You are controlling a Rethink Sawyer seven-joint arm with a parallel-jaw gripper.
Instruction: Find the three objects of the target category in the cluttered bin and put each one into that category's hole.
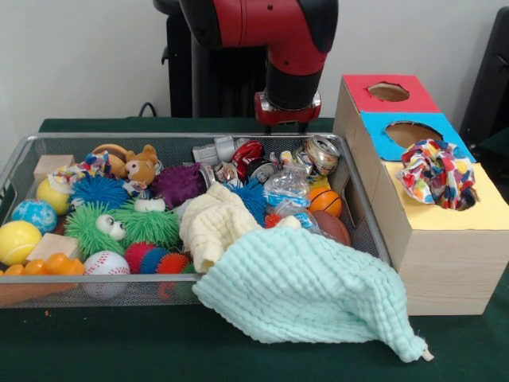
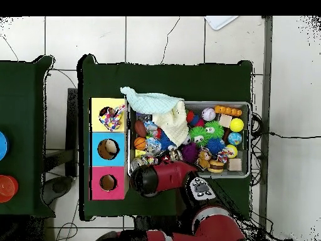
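Note:
The wire mesh bin (image 1: 183, 137) is full of toys, and also shows in the overhead view (image 2: 249, 139). One ruffled printed fabric piece (image 1: 433, 171) lies bunched on the yellow top of the wooden box (image 1: 481, 213), over its hole; from overhead it shows at the same spot (image 2: 111, 117). A second printed piece (image 1: 86, 167) lies in the bin's far left corner beside a teddy bear. I see no third piece. My gripper (image 1: 288, 125) hangs from the red arm behind the bin's far rim, low over the table. The arm (image 2: 160, 177) hides it from overhead.
A mint waffle cloth (image 1: 306, 290) drapes over the bin's near rim onto the green table. A cream cloth (image 1: 213, 223) lies in the bin's middle. Blue-topped (image 1: 409, 135) and red-topped (image 1: 387, 93) boxes stand behind the yellow one. Balls and spiky toys fill the bin's left.

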